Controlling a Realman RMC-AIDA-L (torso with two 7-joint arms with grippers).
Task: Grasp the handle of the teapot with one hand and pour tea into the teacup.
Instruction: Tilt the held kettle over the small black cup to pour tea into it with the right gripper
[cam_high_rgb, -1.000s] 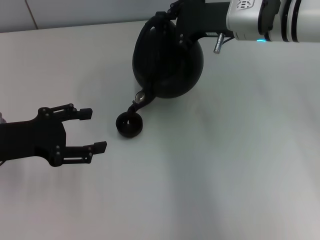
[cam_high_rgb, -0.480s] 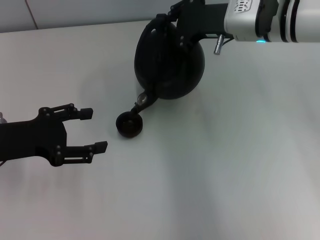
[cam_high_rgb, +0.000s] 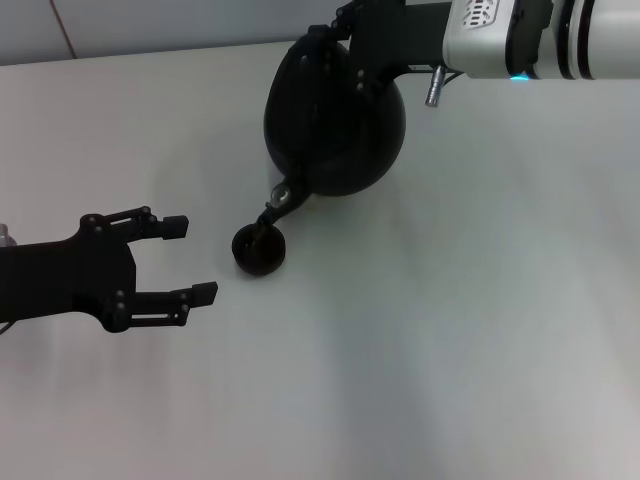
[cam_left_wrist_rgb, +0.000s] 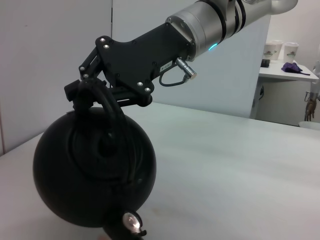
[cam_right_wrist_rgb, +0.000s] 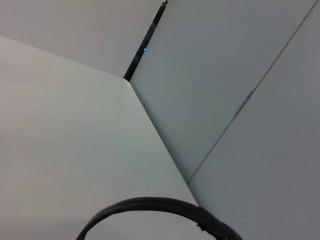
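Note:
My right gripper (cam_high_rgb: 335, 40) is shut on the arched black handle (cam_left_wrist_rgb: 107, 102) of the round black teapot (cam_high_rgb: 335, 115) and holds it tilted above the table. Its silvery-tipped spout (cam_high_rgb: 282, 195) points down right over the tiny black teacup (cam_high_rgb: 259, 249). The teapot (cam_left_wrist_rgb: 92, 175) and its spout tip (cam_left_wrist_rgb: 131, 220) also show in the left wrist view. The handle's arc (cam_right_wrist_rgb: 160, 207) shows in the right wrist view. My left gripper (cam_high_rgb: 195, 260) is open and empty, left of the teacup, a short way off.
The white table (cam_high_rgb: 450, 330) stretches to the front and right. Its far edge meets a wall (cam_right_wrist_rgb: 225, 75) behind the teapot. A side table with paper cups (cam_left_wrist_rgb: 282, 50) stands far off.
The teapot has shifted slightly and tipped a little further, bringing the spout closer down over the teacup. The left arm has barely moved.

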